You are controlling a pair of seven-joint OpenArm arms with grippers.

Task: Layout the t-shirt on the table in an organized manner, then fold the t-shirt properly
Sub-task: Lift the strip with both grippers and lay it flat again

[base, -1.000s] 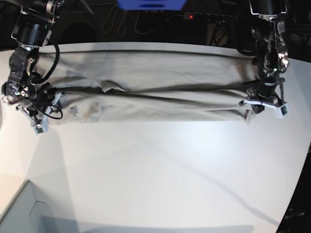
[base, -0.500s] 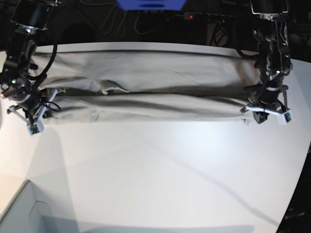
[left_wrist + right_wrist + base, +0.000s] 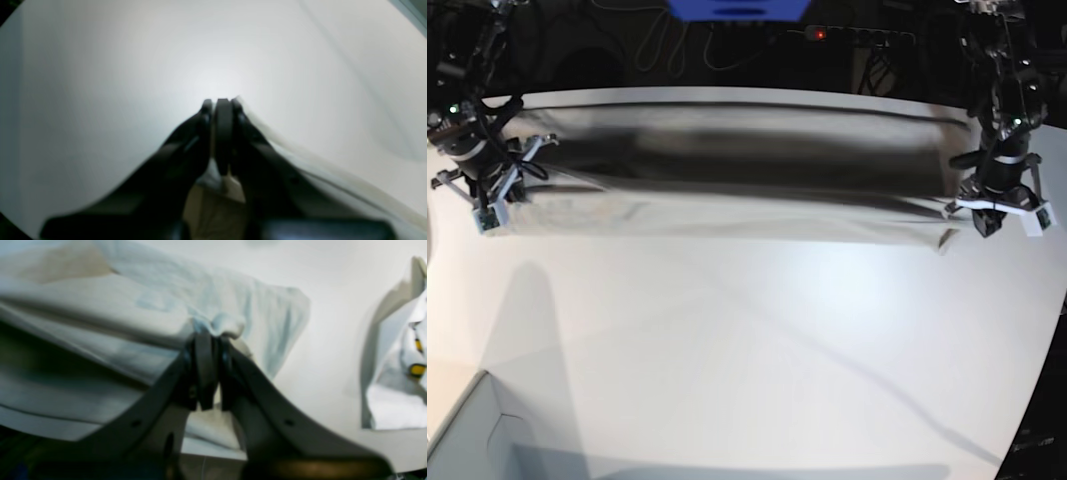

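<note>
Clearly the work is already under way: the t-shirt is hanging as a long stretched band between the two pincers, lifted above the far part of the table, so the folding is, I judge, not yet done. The left gripper is pinching one end of the cloth with its jaws closed. The right gripper is pinching a bunched corner at the other end, also closed. Motion is blurring the cloth, so sleeves, neck and label are impossible to find. Beside the right pincer a pale object is being cut off by the frame.
</note>
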